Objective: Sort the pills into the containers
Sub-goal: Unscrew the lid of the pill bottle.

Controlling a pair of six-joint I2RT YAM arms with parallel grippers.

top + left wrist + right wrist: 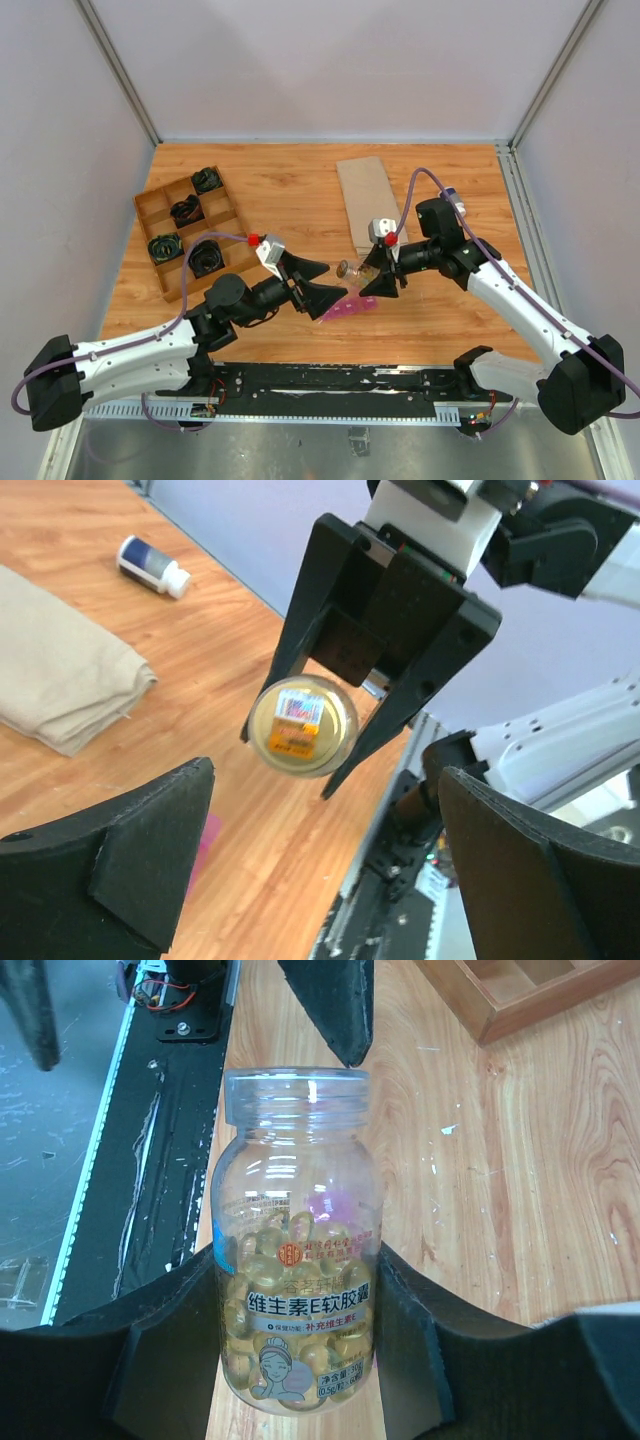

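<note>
A clear bottle point(297, 1260) of yellow softgel pills point(290, 1350) is clamped between the pads of my right gripper point(297, 1310), which is shut on it. The bottle's mouth is capped and points toward my left gripper point(322, 283). The left gripper point(325, 810) is open and empty, its fingers point(335, 1000) just past the bottle's rim. From the left wrist the bottle point(300, 725) shows end-on, held by the right gripper point(372, 275). The pink strip of containers point(348, 306) lies on the table below both grippers. A sliver of its pink point(205, 845) shows beside my left finger.
A brown wooden divided tray point(150, 195) with black items sits at the left. A beige folded cloth point(365, 200) lies at the back centre. A small white bottle with a white cap point(452, 197) lies behind the right arm. The black base rail point(330, 380) runs along the near edge.
</note>
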